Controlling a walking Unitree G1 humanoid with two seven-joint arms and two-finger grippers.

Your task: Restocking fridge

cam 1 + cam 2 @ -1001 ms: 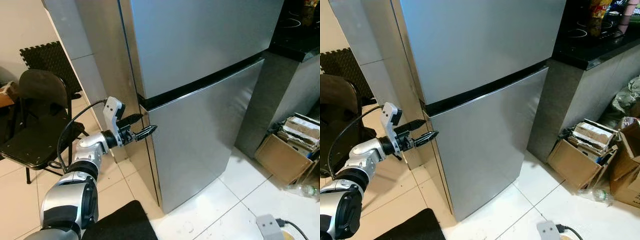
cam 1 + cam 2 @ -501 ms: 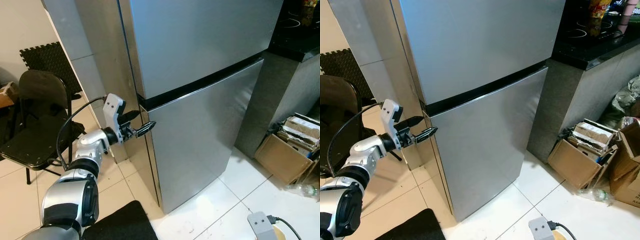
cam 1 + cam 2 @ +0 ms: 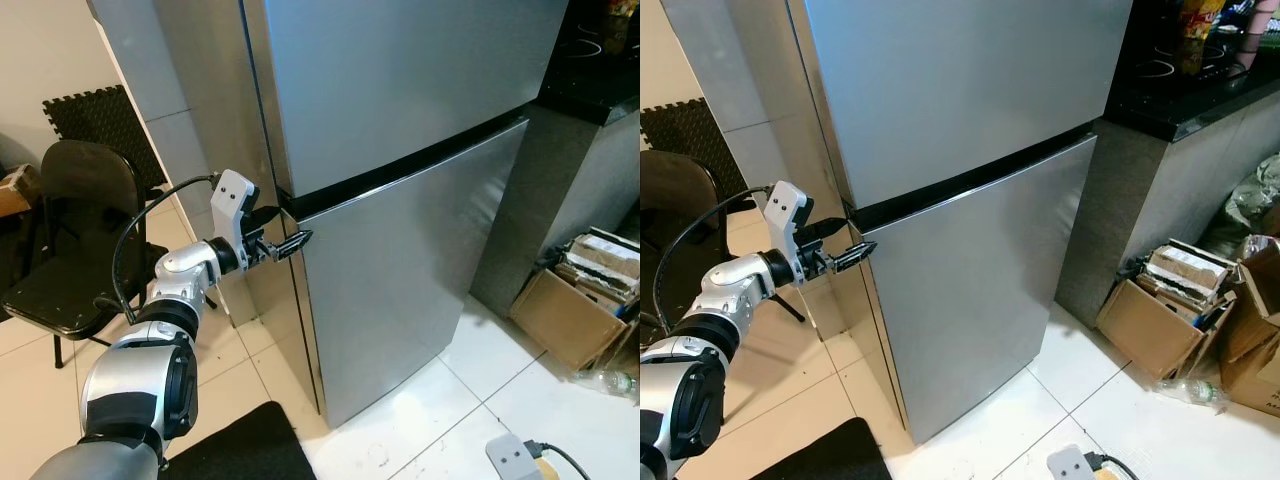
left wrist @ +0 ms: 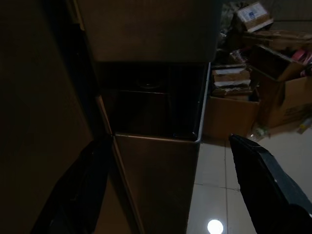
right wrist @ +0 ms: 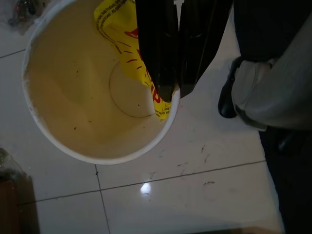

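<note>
My head views are sharp and evenly lit, with a soft sheen on the fridge (image 3: 400, 120). My left wrist view is very dark. Lamp glare spots the floor tiles (image 5: 144, 189) in both wrist views.

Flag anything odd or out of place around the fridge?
Fridge looks intact, both doors shut. Only clutter: torn cardboard boxes stuffed with paper beside the counter, and a plastic bottle lying on the floor tiles.

fridge (image 3: 400, 150) centre | chair (image 3: 70, 240) to its left | counter (image 3: 600, 90) touching its right | cardboard boxes (image 3: 1170, 310) on floor right of fridge
</note>
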